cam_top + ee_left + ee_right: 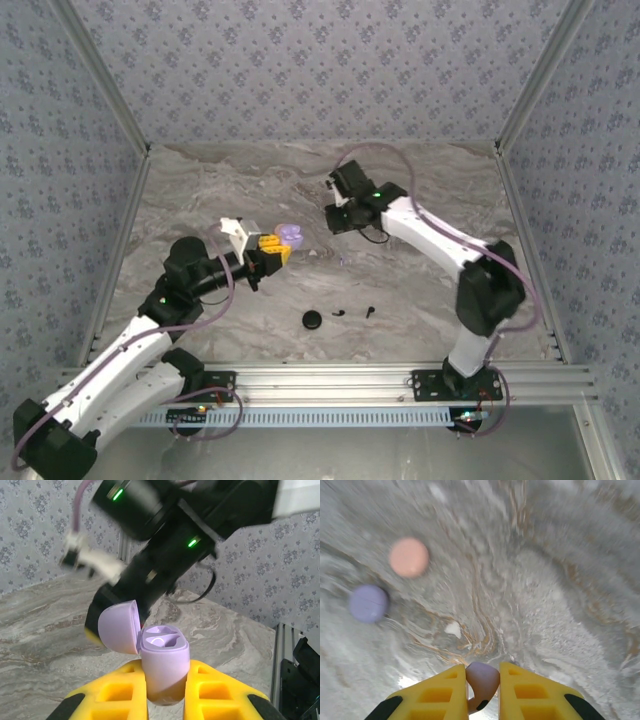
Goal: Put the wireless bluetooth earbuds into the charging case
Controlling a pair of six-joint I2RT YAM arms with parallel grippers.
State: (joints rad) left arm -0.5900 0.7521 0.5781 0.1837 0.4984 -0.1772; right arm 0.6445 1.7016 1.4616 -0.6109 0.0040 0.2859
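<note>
**Both grippers closed: one on the case, one on an earbud**

We see the left gripper (166,680) with its yellow, ribbed plastic fingers clamped on the sides of a lilac charging case (164,652), held upright above the table. The case is a smooth, rounded matte shell. Its domed lid (118,626) hangs open to the left on a hinge, and the top face shows two glossy moulded wells. Just behind it stands the black body of the right arm (165,555).

The right gripper (482,672) has its jaws drawn tight on a small earbud (481,679), pale lilac-pink, smooth and bulbous, with a dark spot at its lower end. Beneath it the grey veined marble table (560,580) is blurred, and we make out a round pink case (409,557) and a round lilac case (368,603) lying near each other.

From above, we find a black earbud (340,311) and a second black earbud (370,311), both thin and curved, on the marble beside a round black case (313,320), between the two arms
</note>
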